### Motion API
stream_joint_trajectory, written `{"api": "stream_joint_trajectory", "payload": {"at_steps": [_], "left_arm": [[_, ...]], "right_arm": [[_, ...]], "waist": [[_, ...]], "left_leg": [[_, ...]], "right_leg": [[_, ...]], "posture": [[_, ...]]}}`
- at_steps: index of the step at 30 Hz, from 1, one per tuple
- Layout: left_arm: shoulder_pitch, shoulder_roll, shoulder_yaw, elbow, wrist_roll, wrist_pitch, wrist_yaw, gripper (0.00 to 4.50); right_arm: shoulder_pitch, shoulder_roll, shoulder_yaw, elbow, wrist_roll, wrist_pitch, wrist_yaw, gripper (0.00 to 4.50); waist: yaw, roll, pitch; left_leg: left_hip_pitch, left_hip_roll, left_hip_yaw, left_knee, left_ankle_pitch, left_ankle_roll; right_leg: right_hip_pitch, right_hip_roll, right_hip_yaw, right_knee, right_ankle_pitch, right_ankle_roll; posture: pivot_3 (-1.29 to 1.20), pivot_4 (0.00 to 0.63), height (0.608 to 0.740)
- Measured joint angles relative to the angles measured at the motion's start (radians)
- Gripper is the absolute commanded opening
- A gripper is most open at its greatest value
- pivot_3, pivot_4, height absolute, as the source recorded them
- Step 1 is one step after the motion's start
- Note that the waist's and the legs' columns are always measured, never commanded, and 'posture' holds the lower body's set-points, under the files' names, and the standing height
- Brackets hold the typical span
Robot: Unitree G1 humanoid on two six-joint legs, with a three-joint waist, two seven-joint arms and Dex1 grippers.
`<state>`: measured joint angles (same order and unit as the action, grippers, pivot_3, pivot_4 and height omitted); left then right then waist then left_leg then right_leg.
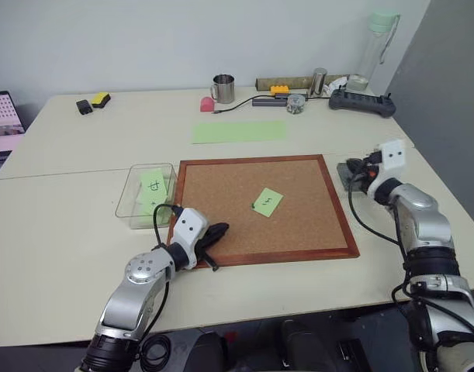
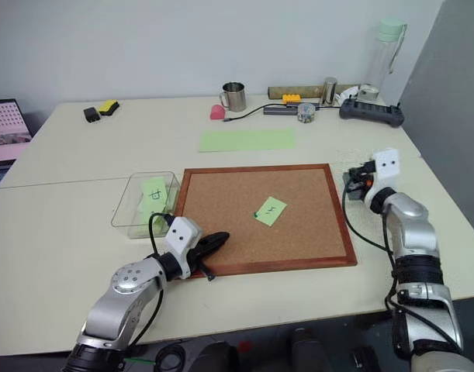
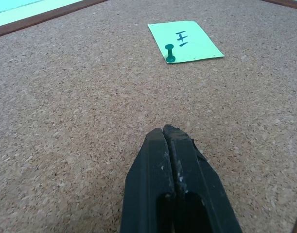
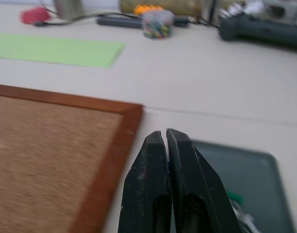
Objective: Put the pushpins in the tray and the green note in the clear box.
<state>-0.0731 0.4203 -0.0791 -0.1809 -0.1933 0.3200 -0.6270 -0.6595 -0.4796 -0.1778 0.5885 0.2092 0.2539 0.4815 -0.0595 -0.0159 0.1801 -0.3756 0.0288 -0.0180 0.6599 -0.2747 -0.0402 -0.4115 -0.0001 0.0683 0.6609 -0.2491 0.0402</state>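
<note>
You are looking down over a pale table (image 1: 81, 194) with a wood-framed corkboard (image 1: 221, 201) lying flat in the middle.

Your left gripper (image 1: 215, 232) rests over the near left corner of the corkboard, its two black fingers (image 3: 153, 184) pressed together with nothing between them. They point across the cork toward the green note (image 1: 267, 201), which lies flat near the middle of the board, well apart from the fingertips. A thin black squiggle is drawn on it. One green pushpin (image 3: 170, 52) stands in the note's edge, pinning it to the cork.

Your right gripper (image 4: 166, 135) is out past the right edge of the corkboard, just over the tray (image 4: 265, 189). Its fingers are also closed tight and hold nothing. The tray is small, flat and dark grey, and sits on the table just beside the board's right frame. In the right wrist view, something small and green and something whitish lie in the tray near the fingers, too blurred to name for certain.

The clear box (image 1: 128, 203) sits on the table touching the left side of the corkboard, just beyond your left gripper. A light-green note with a bold boxy character (image 1: 153, 184) lies inside it.

Farther back on the table, a long green paper strip (image 1: 239, 131) lies beyond the board. Along the far edge stand a metal mug (image 1: 223, 88), a small jar of coloured bits (image 4: 157, 23) and a tall clear bottle (image 1: 374, 46).
</note>
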Motion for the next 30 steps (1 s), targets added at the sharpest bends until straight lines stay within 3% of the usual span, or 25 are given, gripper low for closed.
{"api": "stream_joint_trajectory", "payload": {"at_steps": [2,5,18,21,24,30], "left_arm": [[-0.001,0.000,-0.001,0.002,0.000,-0.001,-0.002,0.00],[-0.002,0.001,0.000,0.004,0.000,-0.004,-0.009,0.00],[0.007,0.004,0.000,0.006,0.000,-0.011,-0.012,0.00],[0.006,0.004,0.002,0.007,0.001,-0.016,-0.012,0.00],[0.004,0.004,0.003,0.009,0.001,-0.018,-0.011,0.00],[0.002,0.003,-0.001,0.012,0.001,-0.018,-0.011,0.00]], "right_arm": [[-0.026,0.001,-0.001,0.084,-0.001,-0.016,-0.009,0.01],[-0.054,0.002,-0.005,0.164,-0.001,-0.046,-0.026,0.51],[-0.100,-0.011,-0.017,0.253,-0.008,-0.160,0.002,3.23],[-0.095,-0.008,-0.015,0.215,-0.001,-0.178,0.048,3.23],[-0.052,0.031,0.018,0.048,0.036,-0.157,0.142,3.23],[0.113,0.115,0.176,-0.275,0.060,-0.046,0.263,3.23]], "waist": [[0.000,0.000,0.000],[0.000,0.000,0.000],[0.000,0.000,0.000],[-0.001,0.000,0.000],[-0.002,0.000,0.000],[0.002,0.000,0.000]], "left_leg": [[0.000,0.000,0.001,0.000,0.000,0.000],[0.000,0.000,0.001,0.000,0.000,0.000],[0.000,0.000,0.002,0.000,0.000,0.000],[0.000,0.000,0.002,0.000,0.000,0.001],[0.001,0.001,0.001,0.000,0.000,0.001],[0.000,0.001,-0.001,0.000,0.000,0.001]], "right_leg": [[0.000,0.000,0.001,0.000,0.000,0.000],[0.000,0.000,0.001,-0.001,0.000,0.000],[0.000,0.000,0.001,-0.001,0.000,0.000],[0.000,0.000,0.002,0.000,0.000,0.000],[0.000,0.000,0.001,0.000,0.000,0.000],[0.000,0.000,0.000,0.000,0.000,0.000]], "posture": [[0.00,0.150,0.740],[0.00,0.150,0.740],[0.00,0.150,0.740],[0.00,0.150,0.740],[0.00,0.150,0.740],[0.00,0.150,0.740]]}}
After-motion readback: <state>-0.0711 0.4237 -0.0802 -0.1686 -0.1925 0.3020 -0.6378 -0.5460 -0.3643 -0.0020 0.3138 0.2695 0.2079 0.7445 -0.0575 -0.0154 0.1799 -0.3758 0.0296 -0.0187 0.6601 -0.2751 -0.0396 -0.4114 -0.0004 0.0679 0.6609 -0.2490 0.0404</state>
